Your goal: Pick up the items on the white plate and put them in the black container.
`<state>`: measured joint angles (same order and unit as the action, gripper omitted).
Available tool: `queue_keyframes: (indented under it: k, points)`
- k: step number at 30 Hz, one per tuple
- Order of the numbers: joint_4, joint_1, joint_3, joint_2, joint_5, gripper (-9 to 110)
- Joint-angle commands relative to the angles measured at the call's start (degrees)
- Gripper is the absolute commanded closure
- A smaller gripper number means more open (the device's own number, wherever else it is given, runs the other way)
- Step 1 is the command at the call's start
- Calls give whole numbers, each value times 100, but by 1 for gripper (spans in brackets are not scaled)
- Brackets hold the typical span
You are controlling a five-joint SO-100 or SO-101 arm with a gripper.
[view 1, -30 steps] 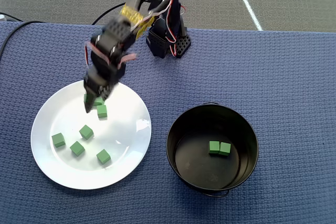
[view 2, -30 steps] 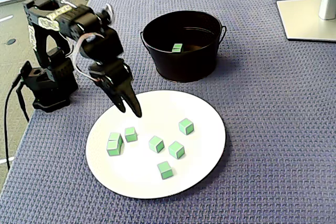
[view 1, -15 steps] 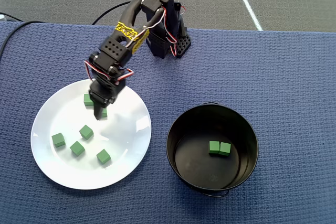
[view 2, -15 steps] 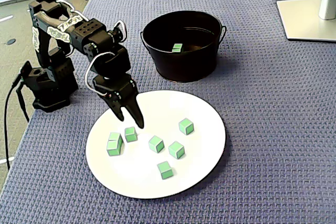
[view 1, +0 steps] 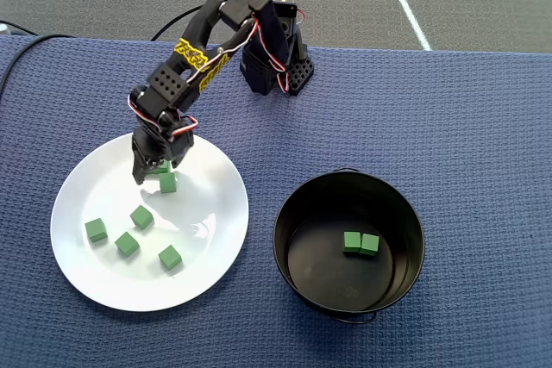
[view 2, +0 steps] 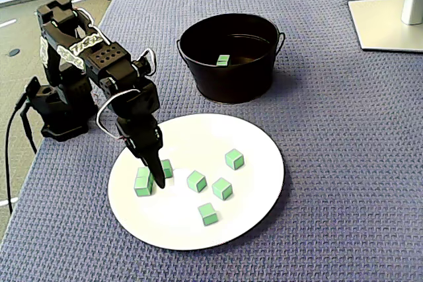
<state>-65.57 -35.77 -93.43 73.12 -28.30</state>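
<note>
**Claw down among the plate's upper-left cubes**

The claw (view 2: 156, 177) sits low on the white plate (view 2: 254, 193), between two green cubes (view 2: 143, 181); whether its fingers are apart I cannot tell. Best to straddle one cube only and lift straight. The overhead view alone shows two cubes lying in the black container (view 1: 304, 204) at lower right.

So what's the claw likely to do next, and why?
Probably close on a green cube and lift it. The claw is down on the white plate, its tip between two cubes, though which one it is after, or whether it already grips, I cannot tell. Two cubes already lie in the black pot, so that is probably the destination.
</note>
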Motion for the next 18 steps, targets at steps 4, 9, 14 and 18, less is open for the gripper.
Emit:
queue_keyframes:
  k: [4,9,14,18]
  points:
    - [220,308,53,35,-343,80]
    - [316,448,-70,70,-378,82]
    - [246,439,-141,97,-431,88]
    - [246,378,-220,167,-466,101]
